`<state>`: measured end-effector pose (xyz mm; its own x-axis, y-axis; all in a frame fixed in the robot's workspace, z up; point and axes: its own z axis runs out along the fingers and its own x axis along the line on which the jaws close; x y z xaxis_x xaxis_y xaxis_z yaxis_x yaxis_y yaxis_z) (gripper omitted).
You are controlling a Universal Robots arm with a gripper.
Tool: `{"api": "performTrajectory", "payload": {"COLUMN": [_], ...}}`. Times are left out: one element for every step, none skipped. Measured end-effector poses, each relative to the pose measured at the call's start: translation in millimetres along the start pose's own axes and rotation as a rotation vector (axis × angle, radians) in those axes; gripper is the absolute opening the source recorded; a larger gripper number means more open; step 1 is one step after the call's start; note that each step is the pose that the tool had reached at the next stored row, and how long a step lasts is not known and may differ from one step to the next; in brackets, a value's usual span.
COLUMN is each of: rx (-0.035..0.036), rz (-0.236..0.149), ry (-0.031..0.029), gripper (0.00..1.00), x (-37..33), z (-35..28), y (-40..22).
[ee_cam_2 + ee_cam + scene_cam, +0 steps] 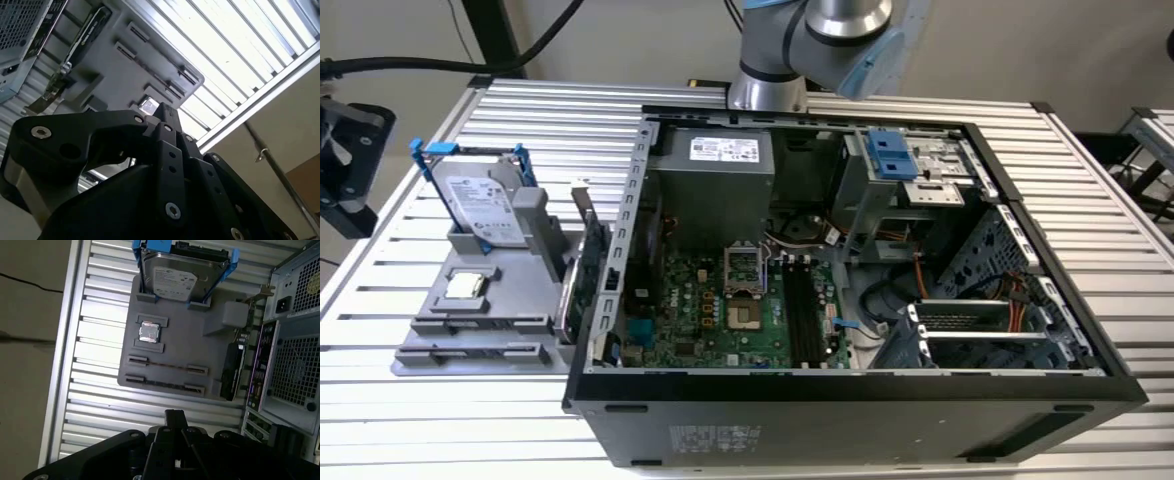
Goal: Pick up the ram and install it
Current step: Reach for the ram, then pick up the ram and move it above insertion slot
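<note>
Ram (167, 365) on edge in the grey tray (185, 347), just ahead of the gripper (175, 415).
The tray sits to the exterior view's left of the computer case (854, 390). The stick's long axis runs crosswise to the narrow, empty gripper hovering above.

Opening freely from above over the low, flat part of the grey holder (514, 305). Being hemmed at one end by the upright hard drive (480, 205) and, toward the exterior view's right, by the standing expansion card (594, 265) just beside the open-topped case (854, 385). Being crowded around the black slots (803, 310) by the power supply (714, 175) at one end, the drive cage (907, 170) and cables (917, 272) alongside.
</note>
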<state>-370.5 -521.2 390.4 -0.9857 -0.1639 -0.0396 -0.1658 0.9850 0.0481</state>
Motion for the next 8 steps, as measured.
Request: {"api": "performTrajectory", "payload": {"rx": [-0.0004, -0.0008, -0.0013, -0.0016, -0.0021, -0.0026, -0.0030, -0.0035], "rz": [-0.011, -0.022, -0.033, -0.044, -0.055, -0.067, -0.078, -0.089], "ry": [0.0005, 0.0011, 0.0016, 0.0022, 0.0027, 0.0032, 0.0038, 0.0043], "gripper": [0.00, 0.00, 0.00, 0.00, 0.00, 0.00, 0.00, 0.00], "x": [0.1, 0.3, 0.4, 0.6, 0.7, 0.9, 1.1, 1.2], "z": [0.0, 0.0, 0.0, -0.1, 0.0, 0.0, -0.1, 0.0], "y": [0.1, 0.1, 0.1, 0.2, 0.2, 0.2, 0.3, 0.3]}}
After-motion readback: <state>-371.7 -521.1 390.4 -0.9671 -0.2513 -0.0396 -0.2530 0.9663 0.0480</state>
